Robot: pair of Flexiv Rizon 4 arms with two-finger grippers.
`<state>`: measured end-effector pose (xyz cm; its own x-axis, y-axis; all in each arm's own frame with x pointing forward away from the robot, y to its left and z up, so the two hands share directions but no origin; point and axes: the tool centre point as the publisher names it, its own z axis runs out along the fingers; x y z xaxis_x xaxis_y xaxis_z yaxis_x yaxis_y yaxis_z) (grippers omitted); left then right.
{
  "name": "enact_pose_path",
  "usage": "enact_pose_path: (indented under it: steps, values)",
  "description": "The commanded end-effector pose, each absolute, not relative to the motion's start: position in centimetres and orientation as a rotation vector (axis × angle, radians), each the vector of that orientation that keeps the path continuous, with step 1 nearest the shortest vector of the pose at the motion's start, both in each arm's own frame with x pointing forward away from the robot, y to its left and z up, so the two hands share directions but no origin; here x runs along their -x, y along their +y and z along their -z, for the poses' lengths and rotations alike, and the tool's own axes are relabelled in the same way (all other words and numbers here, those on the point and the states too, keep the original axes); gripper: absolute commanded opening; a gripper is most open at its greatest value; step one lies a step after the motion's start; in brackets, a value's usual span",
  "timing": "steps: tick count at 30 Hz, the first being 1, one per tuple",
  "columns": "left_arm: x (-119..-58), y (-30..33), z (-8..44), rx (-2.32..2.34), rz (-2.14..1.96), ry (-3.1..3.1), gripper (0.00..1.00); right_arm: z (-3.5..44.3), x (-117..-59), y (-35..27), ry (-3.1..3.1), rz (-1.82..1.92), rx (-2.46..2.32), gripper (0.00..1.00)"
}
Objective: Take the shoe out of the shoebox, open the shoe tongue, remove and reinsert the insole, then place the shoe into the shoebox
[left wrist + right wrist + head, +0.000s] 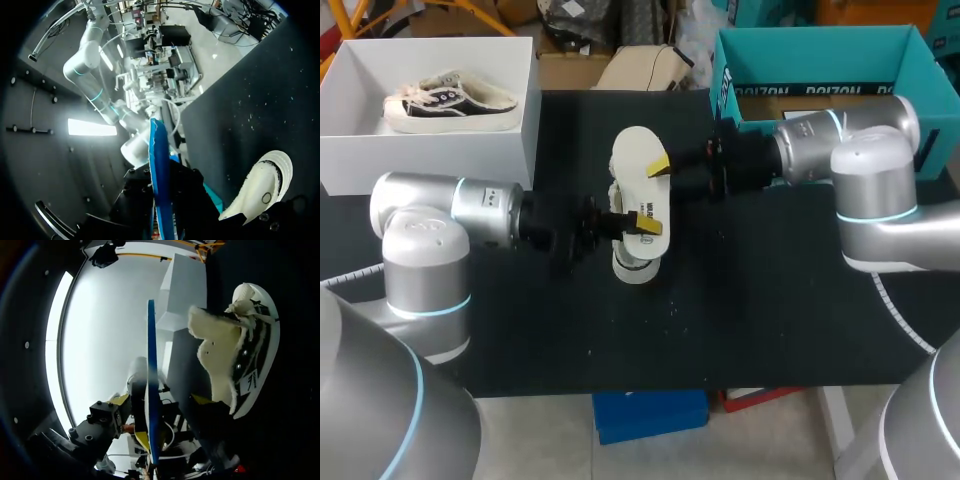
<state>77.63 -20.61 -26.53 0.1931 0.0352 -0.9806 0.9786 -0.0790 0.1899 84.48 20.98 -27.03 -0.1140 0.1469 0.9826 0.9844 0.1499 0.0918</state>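
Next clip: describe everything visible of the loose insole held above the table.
The flat, foot-shaped insole is cream on top with dark print near its heel. Both wrist views show it edge-on as a thin blue strip, so its underside looks blue. It is raised over the black-and-white fleece-lined shoe lying on the black table. The left gripper pinches its heel end, the right gripper is closing on its side edge.

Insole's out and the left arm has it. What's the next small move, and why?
Probably close the right gripper on the insole's edge to take it over from the left. It is fully out, held by the left gripper just above the shoe.
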Motion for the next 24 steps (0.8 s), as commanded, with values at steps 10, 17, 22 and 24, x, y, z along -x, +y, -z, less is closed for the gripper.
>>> enact_pose_path:
  steps: [10, 17, 22, 24]
  values:
    - [-77.5, -20.7, 26.6, -1.381, 1.092, 1.061, 0.00, 26.4, -85.2, 21.0, -1.476, 1.123, 1.183, 0.47]
    - [-77.5, -20.7, 26.6, -1.381, 1.092, 1.061, 0.00, 26.7, -85.3, 21.2, -1.480, 1.126, 1.188, 0.09]
    - [-77.5, -20.7, 26.6, -1.381, 1.092, 1.061, 0.00, 27.1, -85.0, 21.4, -1.476, 1.114, 1.185, 0.00]
    - [-77.5, -20.7, 26.6, -1.381, 1.092, 1.061, 0.00, 27.2, -85.0, 21.5, -1.482, 1.108, 1.188, 0.00]
